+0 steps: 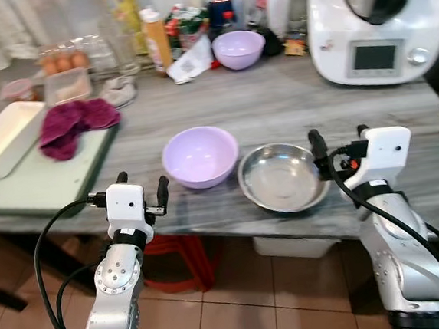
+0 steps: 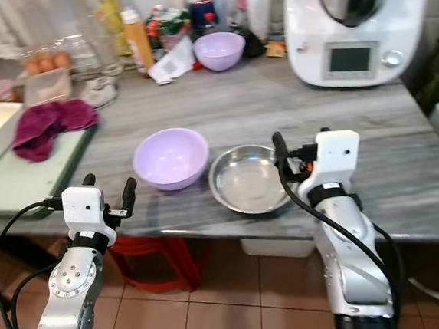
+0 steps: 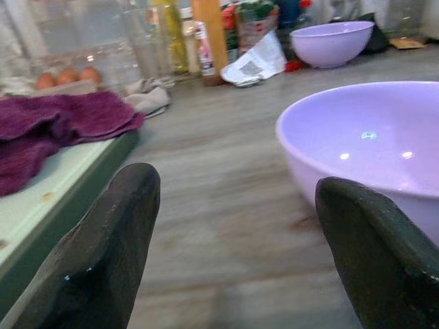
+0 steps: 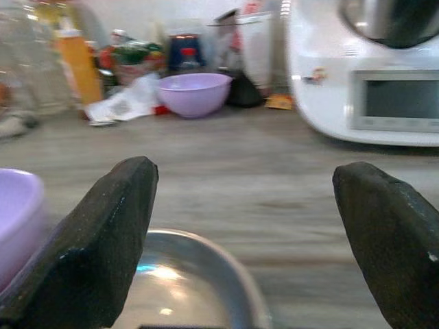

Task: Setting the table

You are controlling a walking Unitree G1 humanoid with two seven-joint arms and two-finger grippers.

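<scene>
A lilac bowl (image 1: 200,156) sits near the front edge of the grey wooden table (image 1: 276,106). A steel bowl (image 1: 282,177) rests just right of it, almost touching. My left gripper (image 1: 141,188) is open at the table's front edge, left of and below the lilac bowl, empty. My right gripper (image 1: 339,143) stands open at the steel bowl's right rim, holding nothing. A second lilac bowl (image 1: 239,49) stands at the back of the table. In the left wrist view the near lilac bowl (image 3: 370,137) lies beyond one fingertip.
A white kitchen machine (image 1: 372,24) stands at the back right. A green board (image 1: 44,180) at the left carries a purple cloth (image 1: 74,123) and a white tray (image 1: 6,137). Bottles, eggs (image 1: 63,63) and packets crowd the back edge. A red stool (image 1: 185,260) is under the table.
</scene>
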